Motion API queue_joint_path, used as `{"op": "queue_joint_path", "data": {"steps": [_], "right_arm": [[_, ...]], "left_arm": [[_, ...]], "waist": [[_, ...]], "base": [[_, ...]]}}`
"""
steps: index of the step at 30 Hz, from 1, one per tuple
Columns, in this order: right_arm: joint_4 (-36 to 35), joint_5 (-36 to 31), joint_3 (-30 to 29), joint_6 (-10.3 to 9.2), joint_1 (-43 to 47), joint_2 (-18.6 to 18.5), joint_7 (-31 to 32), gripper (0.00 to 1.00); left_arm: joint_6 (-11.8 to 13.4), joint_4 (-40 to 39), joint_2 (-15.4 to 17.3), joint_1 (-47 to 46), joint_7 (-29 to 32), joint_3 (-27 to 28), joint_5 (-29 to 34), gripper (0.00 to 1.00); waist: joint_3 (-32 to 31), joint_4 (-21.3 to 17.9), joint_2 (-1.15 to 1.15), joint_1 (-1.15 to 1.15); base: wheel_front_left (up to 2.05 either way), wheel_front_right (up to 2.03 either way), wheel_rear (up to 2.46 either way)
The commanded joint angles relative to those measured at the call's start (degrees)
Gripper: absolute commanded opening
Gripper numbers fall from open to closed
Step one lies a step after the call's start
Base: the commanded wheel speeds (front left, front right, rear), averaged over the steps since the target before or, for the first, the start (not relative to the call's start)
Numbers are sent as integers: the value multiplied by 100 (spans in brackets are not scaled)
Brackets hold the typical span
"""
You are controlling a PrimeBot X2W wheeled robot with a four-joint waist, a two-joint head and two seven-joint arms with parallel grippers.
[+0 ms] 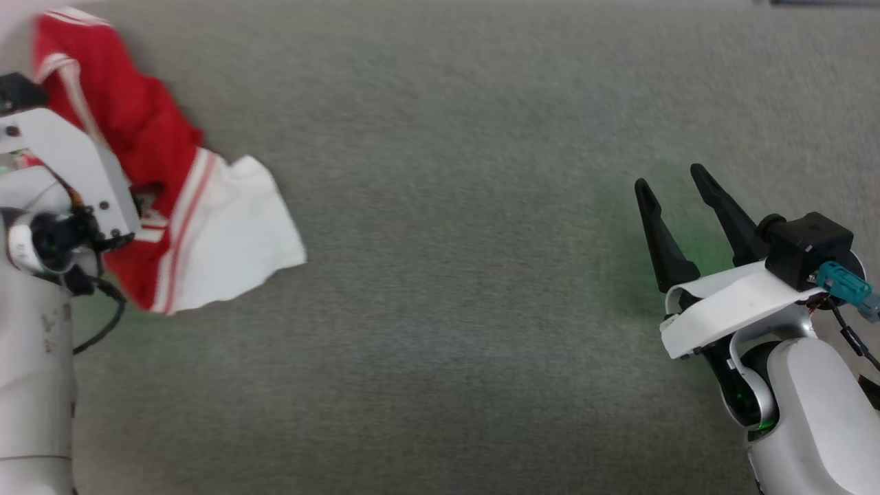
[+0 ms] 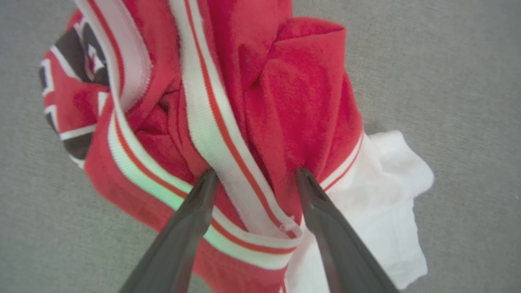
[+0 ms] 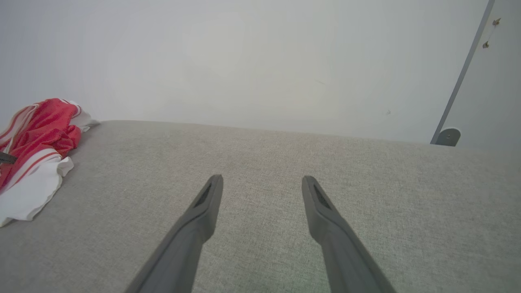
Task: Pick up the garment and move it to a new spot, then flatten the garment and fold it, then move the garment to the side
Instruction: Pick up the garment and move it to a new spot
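Grey woven upholstery (image 1: 447, 275) holds the crumpled red jersey (image 1: 158, 172) with white sleeves and striped trim at far left, the left gripper (image 2: 254, 175) spread astride a trim fold (image 2: 238, 183), the right gripper (image 1: 670, 177) idle and spread at near right; pinching only that band risks slippage.

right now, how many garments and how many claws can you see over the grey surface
garment: 1
claws: 2, the left claw and the right claw, both open
total: 3
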Motion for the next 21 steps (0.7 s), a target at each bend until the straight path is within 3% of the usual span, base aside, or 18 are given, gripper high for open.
{"op": "queue_joint_path", "data": {"steps": [1,6,11,12,13,21], "right_arm": [[3,49,19,2,-96,29,-30,100],[23,123,47,2,-184,41,-60,100],[75,181,70,2,-288,80,-78,100],[96,187,80,2,-298,86,-82,100],[116,198,86,2,-318,91,-82,100],[272,222,53,2,-294,69,-166,100]], "left_arm": [[114,60,65,-76,229,10,-43,100],[391,142,83,-35,804,12,-86,100],[561,253,20,120,962,-8,-99,100],[566,272,-3,159,976,-23,-111,57],[578,277,-22,183,974,-18,-131,0],[662,-96,110,-57,797,12,-78,0]], "waist": [[525,-477,0,0],[676,-560,0,0],[751,-608,0,0],[752,-611,0,0],[748,-611,0,0],[480,-458,0,0]], "base": [[0,0,0],[0,0,0],[0,0,0],[0,0,0],[0,0,0],[0,0,0]]}}
